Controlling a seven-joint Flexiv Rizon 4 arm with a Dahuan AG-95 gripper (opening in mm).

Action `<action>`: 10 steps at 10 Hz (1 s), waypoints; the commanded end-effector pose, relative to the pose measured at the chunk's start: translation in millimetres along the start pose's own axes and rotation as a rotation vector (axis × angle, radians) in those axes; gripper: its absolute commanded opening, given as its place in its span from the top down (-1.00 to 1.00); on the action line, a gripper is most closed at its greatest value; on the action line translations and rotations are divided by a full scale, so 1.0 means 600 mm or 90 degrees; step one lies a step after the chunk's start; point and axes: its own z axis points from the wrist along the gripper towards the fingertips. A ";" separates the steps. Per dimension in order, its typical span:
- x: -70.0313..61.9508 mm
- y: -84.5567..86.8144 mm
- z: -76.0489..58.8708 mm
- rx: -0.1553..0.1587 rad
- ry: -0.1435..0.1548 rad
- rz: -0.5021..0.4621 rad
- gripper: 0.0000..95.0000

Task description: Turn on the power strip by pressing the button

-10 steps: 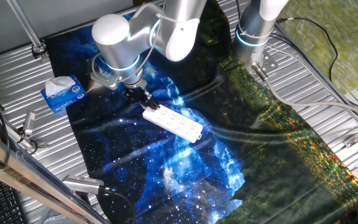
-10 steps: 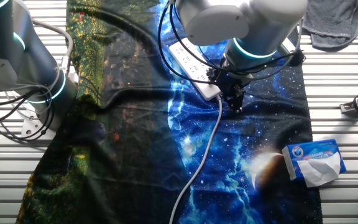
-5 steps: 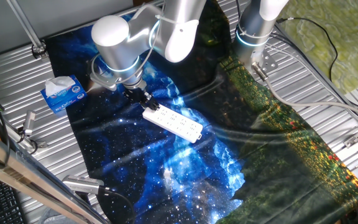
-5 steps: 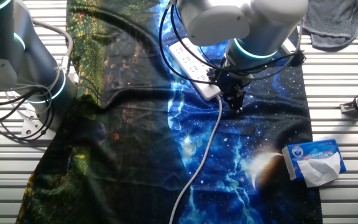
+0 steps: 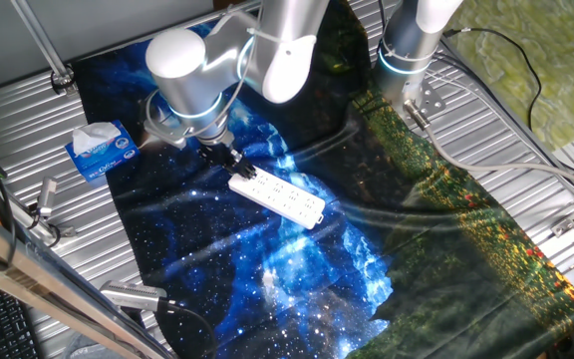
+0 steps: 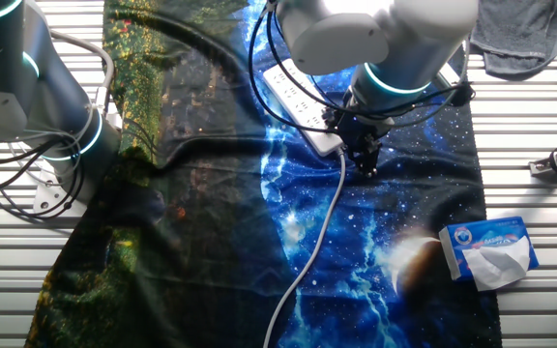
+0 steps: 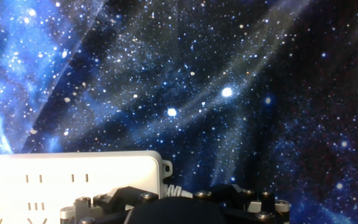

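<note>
The power strip (image 5: 277, 196) is a long white bar lying at a slant on the blue starry cloth (image 5: 227, 259). It also shows in the other fixed view (image 6: 301, 108), with its thin white cord (image 6: 315, 237) running toward the front. My gripper (image 5: 228, 160) is low over the strip's cord end, also seen in the other fixed view (image 6: 366, 157). In the hand view the strip's end (image 7: 67, 180) lies at the lower left, and the dark gripper body (image 7: 179, 210) fills the bottom edge. No view shows the fingertips well enough to tell their state.
A blue-and-white tissue pack (image 5: 101, 150) sits on the metal table left of the cloth, also in the other fixed view (image 6: 489, 249). A second arm's base (image 5: 412, 50) stands at the back. A grey rag (image 6: 520, 34) and metal tools (image 5: 43, 209) lie at the edges.
The arm's upper joint has shifted very slightly; the gripper stays over the strip's cord end. The strip has not moved.
</note>
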 end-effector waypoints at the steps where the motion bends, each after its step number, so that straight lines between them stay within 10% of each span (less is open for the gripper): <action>1: -0.003 -0.002 0.016 0.000 -0.003 -0.002 -1.00; 10: 0.000 0.003 0.013 -0.004 0.003 -0.014 -1.00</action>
